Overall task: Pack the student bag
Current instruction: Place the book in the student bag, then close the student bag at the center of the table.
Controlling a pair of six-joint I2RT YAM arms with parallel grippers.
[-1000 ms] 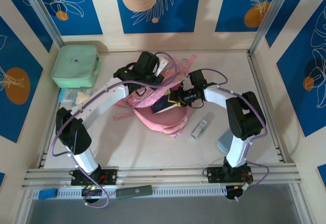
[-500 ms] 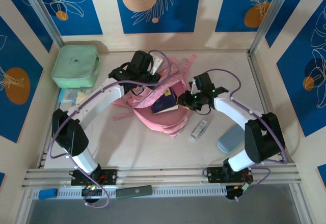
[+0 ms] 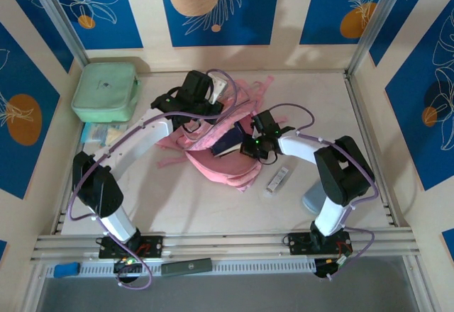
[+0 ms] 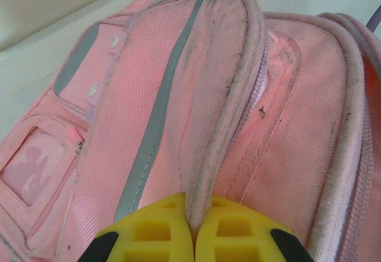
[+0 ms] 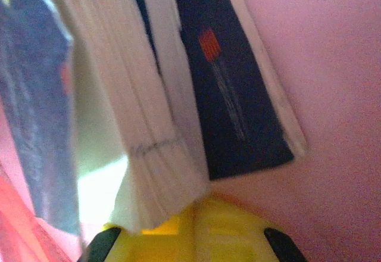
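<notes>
The pink student bag (image 3: 216, 157) lies in the middle of the table with its main compartment held open. My left gripper (image 3: 213, 106) is shut on the piped edge of the bag's flap (image 4: 223, 95), and its yellow fingers (image 4: 155, 235) pinch that rim. A dark blue book (image 3: 228, 144) sticks partly out of the opening. My right gripper (image 3: 245, 144) is at the book's outer end. In the right wrist view its yellow fingers (image 5: 226, 232) are closed together against the book's page edges (image 5: 143, 125), with the navy cover (image 5: 223, 95) and pink bag lining (image 5: 333, 95) beyond.
A mint-green zipped case (image 3: 106, 91) sits at the back left with some small items (image 3: 105, 135) in front of it. A white tube-like item (image 3: 279, 179) and a grey-blue pouch (image 3: 320, 195) lie right of the bag. Printed walls enclose the table.
My right gripper first pulled back to the right, then moved left again against the book's end. The book sits a little deeper in the bag. The left gripper keeps its hold.
</notes>
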